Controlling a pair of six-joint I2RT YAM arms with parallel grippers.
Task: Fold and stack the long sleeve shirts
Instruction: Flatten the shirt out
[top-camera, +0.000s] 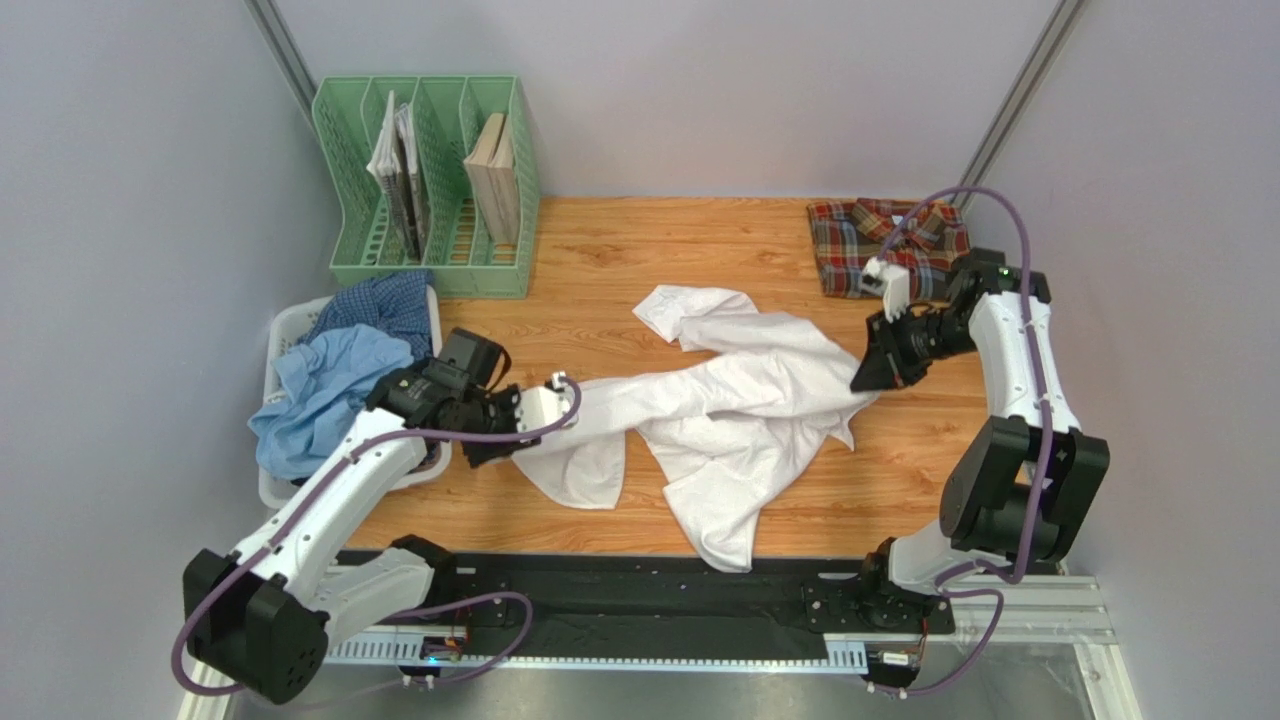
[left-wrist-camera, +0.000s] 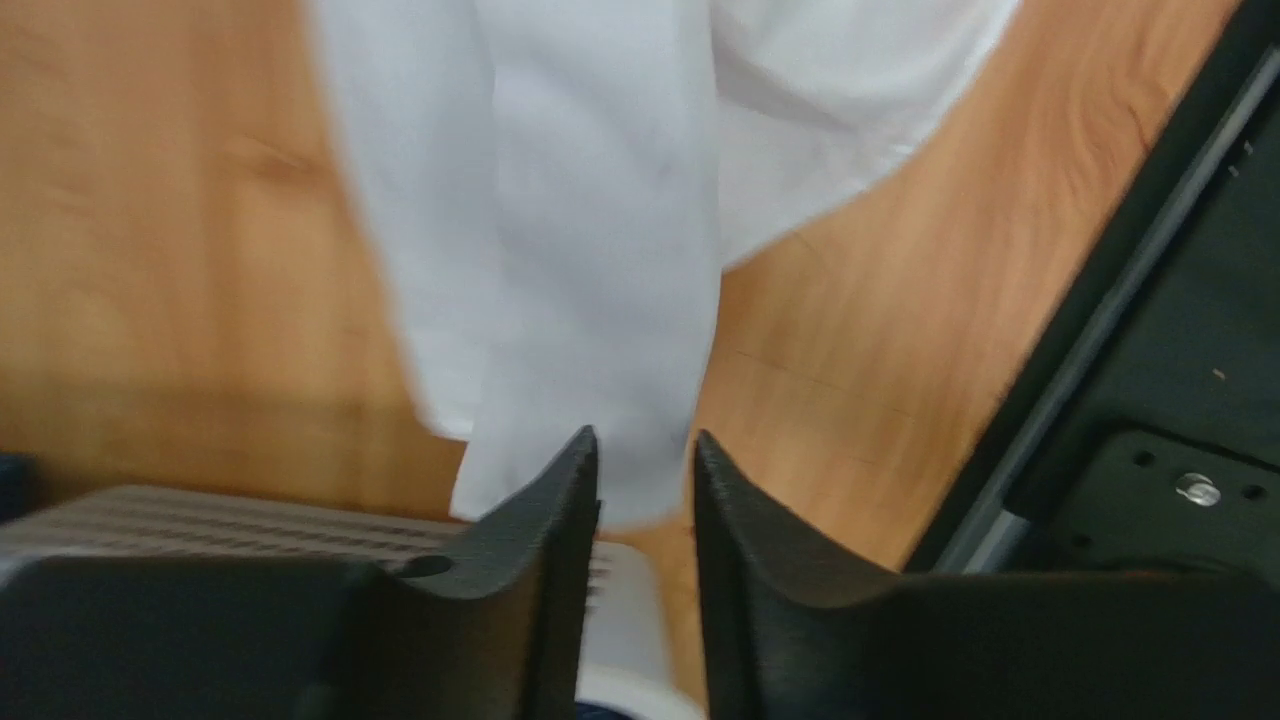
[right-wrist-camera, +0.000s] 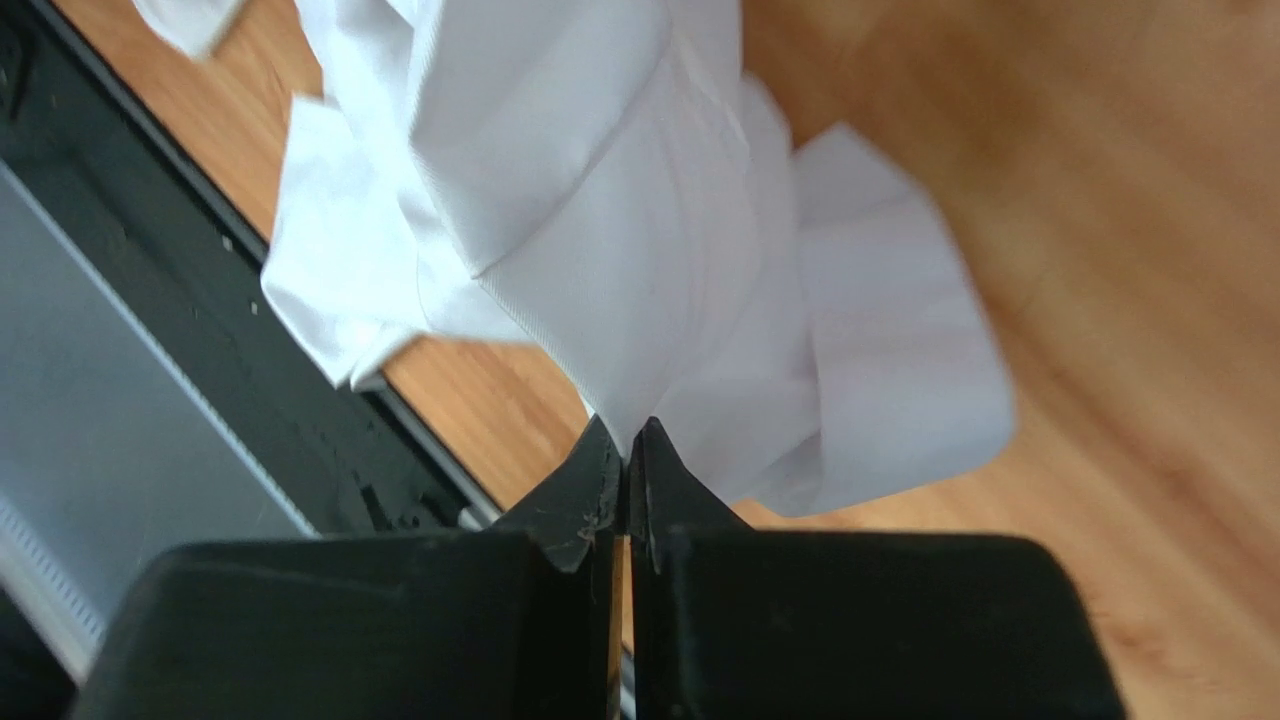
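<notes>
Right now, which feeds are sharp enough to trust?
Top external: evenly lit and sharp, folds in the white shirt readable. Left wrist: soft throughout, cloth smeared, only the left fingers hold an edge. Right wrist: sharpest at the right fingers and the pinched cloth, wood behind soft.

A wood-grain tabletop (top-camera: 631, 248) lay under soft, even light, closed in by plain pale grey walls (top-camera: 135, 180). Far beyond the left gripper (top-camera: 549, 408) stood a green file rack (top-camera: 428, 248) holding books (top-camera: 493, 177). A white basket (top-camera: 289, 323) sat to its left.
</notes>
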